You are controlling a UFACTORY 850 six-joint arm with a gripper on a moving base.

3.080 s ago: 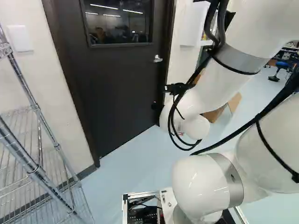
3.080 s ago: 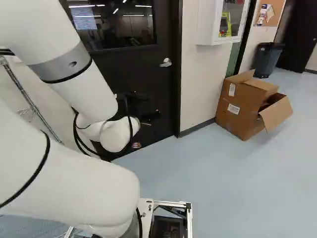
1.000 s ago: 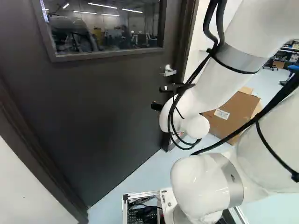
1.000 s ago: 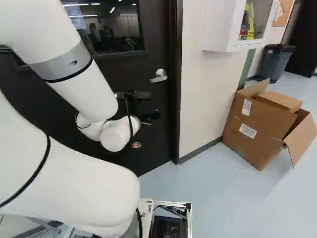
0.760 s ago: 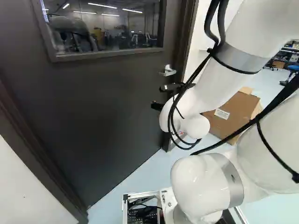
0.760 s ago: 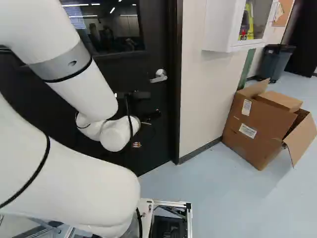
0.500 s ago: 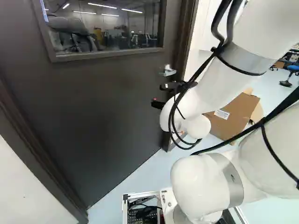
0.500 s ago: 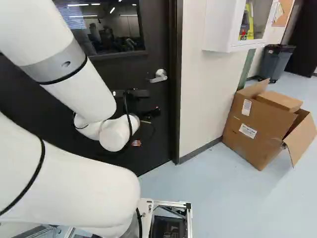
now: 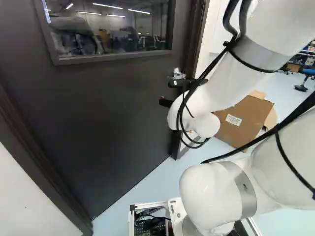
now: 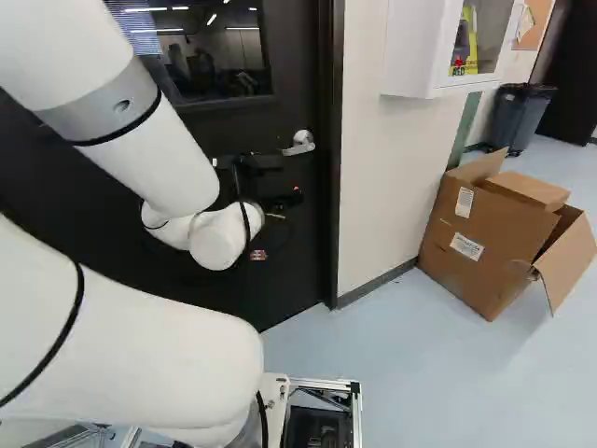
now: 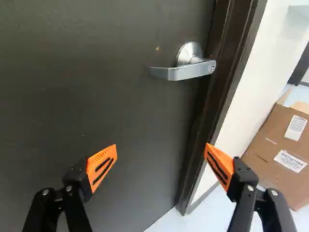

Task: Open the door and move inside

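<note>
Left base view: the door (image 9: 98,123), apparently closed, carries the lever (image 9: 178,75). Right base view: the arm (image 10: 163,168) ends lower than the lever, so lift first. Wrist view: the gripper (image 11: 161,151), spread and empty, should centre on the lever, then turn it before pushing.

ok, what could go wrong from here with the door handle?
Closing the open gripper now would likely miss: the handle is not between its fingers. One orange pad lines up with the door frame and might hit it on approach. Cables looping off the arm could snag on the handle.
</note>
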